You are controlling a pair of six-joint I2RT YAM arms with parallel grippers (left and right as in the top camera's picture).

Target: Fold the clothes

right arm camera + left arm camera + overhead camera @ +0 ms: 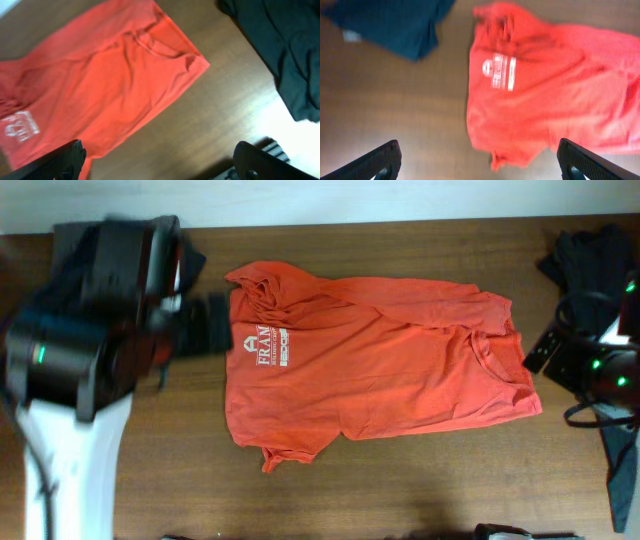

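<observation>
A red-orange T-shirt (370, 360) lies spread, slightly rumpled, in the middle of the wooden table (420, 490), with white lettering (262, 345) near its left side. My left gripper (480, 167) hovers open above the table just left of the T-shirt (545, 95), nothing between its fingers (377, 162). From the right, my right gripper (160, 162) also stands open over bare wood beside the T-shirt's (100, 75) right edge, its fingers (62, 160) wide apart and empty. Neither gripper touches the cloth.
A dark blue garment (395, 22) lies at the back left, partly under the left arm (90, 350). Another dark garment (280, 50) is heaped at the back right, near the right arm (595, 370). The table's far edge meets a white wall.
</observation>
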